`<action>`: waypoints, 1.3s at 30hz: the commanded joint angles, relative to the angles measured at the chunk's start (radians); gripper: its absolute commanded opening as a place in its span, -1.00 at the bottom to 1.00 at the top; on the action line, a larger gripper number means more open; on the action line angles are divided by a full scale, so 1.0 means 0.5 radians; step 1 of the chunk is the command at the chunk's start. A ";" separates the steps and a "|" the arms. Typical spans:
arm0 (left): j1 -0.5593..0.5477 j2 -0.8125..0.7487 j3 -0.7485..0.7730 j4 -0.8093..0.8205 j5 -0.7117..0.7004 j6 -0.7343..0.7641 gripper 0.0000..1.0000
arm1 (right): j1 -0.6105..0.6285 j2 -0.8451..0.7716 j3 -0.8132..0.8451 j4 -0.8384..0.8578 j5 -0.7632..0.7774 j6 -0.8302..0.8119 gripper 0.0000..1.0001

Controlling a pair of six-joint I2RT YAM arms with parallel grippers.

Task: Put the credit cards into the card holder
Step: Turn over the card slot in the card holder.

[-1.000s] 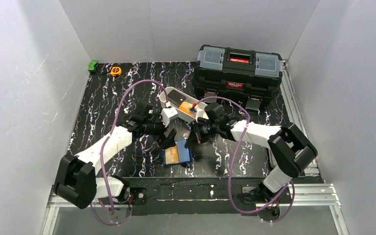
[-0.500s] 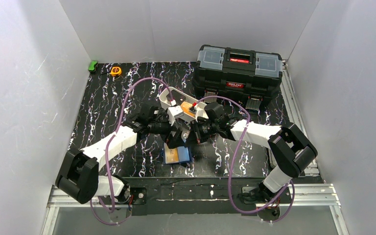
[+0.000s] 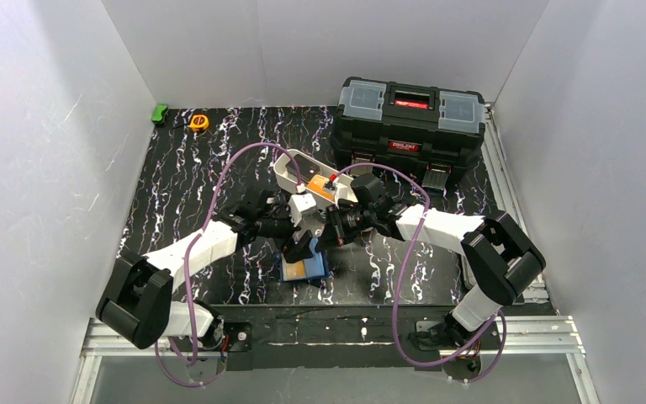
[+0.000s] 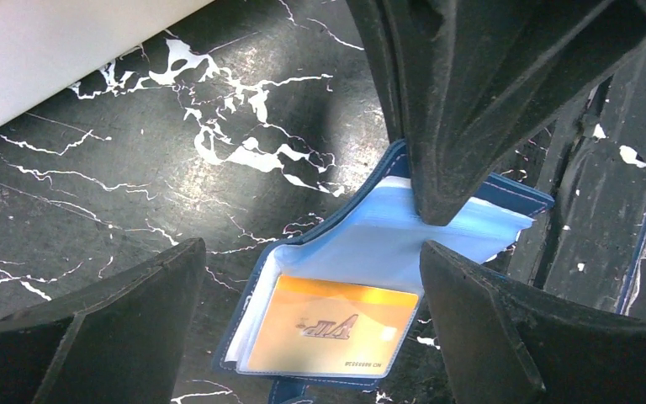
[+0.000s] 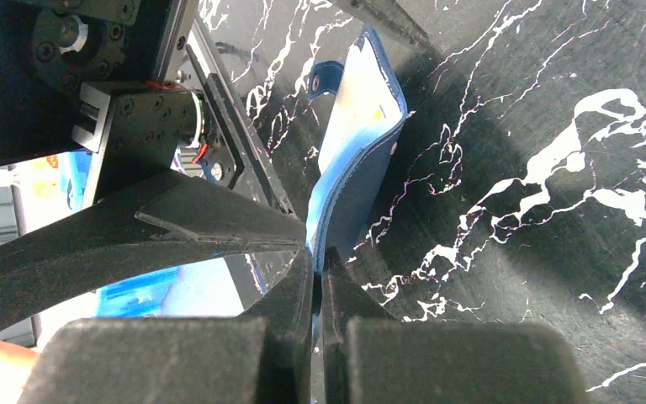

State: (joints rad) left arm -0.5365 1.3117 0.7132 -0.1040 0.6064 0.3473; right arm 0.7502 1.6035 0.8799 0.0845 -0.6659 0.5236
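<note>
Your small navy-blue folding card holder lies open on the black, white-veined counter, near its front edge and between the two arms. Its lighter blue lining faces up, and one orange-yellow plastic credit card sits flat in the near pocket with its print showing. The far flap is lifted off the counter, because your right end effector is clenched on the rim of that flap. The wrist view shows its two fingers pressed together with the navy cover and pale lining pinched between them. Your left end effector hangs directly over the open card holder with its fingers spread wide, one to each side of the carded pocket. It grips nothing, and the tips do not touch the counter. The two end effectors are crowded close together above the card holder, and the right one fills the space just beyond the left. Right behind them stands a long white oblong tray with something orange and something dark in it, too small to identify. Beyond that, at the back right, is a big black plastic toolbox. A yellow tape measure sits well apart at the back left corner.
</note>
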 commanded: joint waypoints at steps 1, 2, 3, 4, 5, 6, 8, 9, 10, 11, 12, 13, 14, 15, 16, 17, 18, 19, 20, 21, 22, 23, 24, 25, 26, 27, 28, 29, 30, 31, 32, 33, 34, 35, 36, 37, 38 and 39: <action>-0.007 -0.008 0.000 0.044 0.022 0.005 0.99 | -0.009 -0.054 0.081 0.080 -0.081 0.016 -0.97; -0.007 -0.027 0.008 0.038 0.067 -0.014 0.99 | -0.009 -0.051 0.081 0.078 -0.079 0.015 -0.97; -0.007 -0.042 0.012 0.032 0.108 -0.037 0.99 | -0.007 -0.049 0.081 0.077 -0.079 0.017 -0.97; -0.007 -0.058 0.011 0.031 0.162 -0.058 0.99 | -0.007 -0.045 0.084 0.077 -0.080 0.020 -0.97; -0.007 -0.067 0.007 0.037 0.205 -0.079 0.99 | -0.008 -0.041 0.088 0.076 -0.077 0.019 -0.97; -0.010 -0.062 0.006 0.046 0.239 -0.101 0.99 | -0.008 -0.037 0.091 0.072 -0.084 0.016 -0.97; -0.015 -0.033 0.006 0.066 0.249 -0.124 0.99 | -0.008 -0.035 0.099 0.068 -0.088 0.017 -0.97; -0.017 -0.020 0.002 0.079 0.244 -0.118 0.99 | -0.008 -0.033 0.100 0.068 -0.089 0.018 -0.97; -0.019 -0.012 -0.003 0.087 0.238 -0.091 0.99 | -0.008 -0.036 0.098 0.068 -0.088 0.016 -0.97; -0.023 -0.004 -0.007 0.089 0.223 -0.065 0.99 | -0.008 -0.039 0.098 0.067 -0.089 0.017 -0.97; -0.027 0.003 -0.013 0.090 0.190 -0.040 0.99 | -0.007 -0.044 0.094 0.070 -0.087 0.015 -0.97; -0.031 0.013 -0.015 0.081 0.158 -0.013 0.99 | -0.009 -0.049 0.091 0.069 -0.086 0.016 -0.97; -0.031 0.020 -0.019 0.068 0.126 0.029 0.99 | -0.009 -0.054 0.083 0.070 -0.081 0.015 -0.97; -0.031 0.023 -0.023 0.048 0.079 0.063 0.99 | -0.009 -0.061 0.080 0.070 -0.080 0.012 -0.97; -0.031 0.023 -0.022 0.040 0.052 0.077 0.99 | -0.008 -0.063 0.079 0.070 -0.077 0.011 -0.97; -0.031 0.021 -0.016 0.017 0.036 0.104 0.99 | -0.009 -0.066 0.073 0.070 -0.077 0.013 -0.97; -0.031 0.020 -0.014 0.006 0.026 0.119 0.99 | -0.009 -0.068 0.075 0.070 -0.075 0.014 -0.97; -0.031 0.018 -0.013 -0.005 0.009 0.123 0.99 | -0.008 -0.068 0.072 0.073 -0.077 0.014 -0.97; -0.031 0.018 -0.010 -0.015 -0.020 0.127 0.99 | -0.008 -0.068 0.072 0.073 -0.079 0.013 -0.97; -0.031 0.021 -0.003 -0.032 -0.052 0.127 0.99 | -0.009 -0.070 0.071 0.075 -0.077 0.013 -0.97; -0.031 0.018 0.005 -0.046 -0.083 0.130 0.99 | -0.008 -0.073 0.069 0.076 -0.079 0.012 -0.97; -0.031 0.012 0.002 -0.056 -0.108 0.139 0.99 | -0.008 -0.076 0.067 0.076 -0.079 0.014 -0.97; -0.031 0.005 0.000 -0.073 -0.123 0.154 0.99 | -0.010 -0.078 0.066 0.076 -0.082 0.012 -0.97; -0.031 -0.002 0.002 -0.088 -0.140 0.158 0.99 | -0.011 -0.080 0.061 0.076 -0.085 0.012 -0.97; -0.031 -0.006 0.006 -0.108 -0.159 0.165 0.99 | -0.010 -0.083 0.060 0.076 -0.088 0.011 -0.97; -0.031 -0.012 0.013 -0.124 -0.187 0.170 0.99 | -0.009 -0.086 0.055 0.076 -0.089 0.010 -0.97; -0.032 -0.017 0.020 -0.138 -0.221 0.168 0.99 | -0.011 -0.089 0.051 0.074 -0.091 0.010 -0.97; -0.031 -0.026 0.024 -0.153 -0.252 0.177 0.99 | -0.010 -0.092 0.048 0.071 -0.092 0.007 -0.97; -0.031 -0.035 0.031 -0.172 -0.288 0.186 0.99 | -0.009 -0.093 0.043 0.068 -0.090 0.004 -0.97; -0.031 -0.046 0.039 -0.193 -0.329 0.193 0.99 | -0.009 -0.095 0.037 0.067 -0.090 0.000 -0.97; -0.031 -0.054 0.046 -0.218 -0.362 0.207 0.99 | -0.011 -0.096 0.033 0.065 -0.088 -0.002 -0.97; -0.033 -0.061 0.053 -0.244 -0.398 0.219 0.99 | -0.012 -0.098 0.028 0.064 -0.088 -0.002 -0.97; -0.032 -0.067 0.057 -0.266 -0.429 0.221 0.99 | -0.012 -0.099 0.024 0.064 -0.089 -0.005 -0.97; -0.031 -0.074 0.063 -0.288 -0.464 0.231 0.99 | -0.012 -0.102 0.021 0.064 -0.086 -0.007 -0.97; -0.031 -0.086 0.064 -0.306 -0.484 0.238 0.99 | -0.014 -0.105 0.020 0.063 -0.088 -0.005 -0.97; -0.031 -0.101 0.062 -0.325 -0.501 0.244 0.99 | -0.013 -0.105 0.019 0.061 -0.087 -0.007 -0.97; -0.031 -0.118 0.062 -0.346 -0.513 0.242 0.99 | -0.013 -0.108 0.022 0.052 -0.086 -0.009 -0.97; -0.026 -0.174 0.068 -0.410 -0.491 0.248 0.99 | -0.012 -0.112 0.032 0.014 -0.064 -0.027 -0.97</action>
State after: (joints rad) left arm -0.5476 1.2915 0.7170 -0.2401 0.3759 0.4496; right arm 0.7464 1.5955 0.8810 0.0837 -0.6811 0.5240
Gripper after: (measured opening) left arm 0.992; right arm 0.043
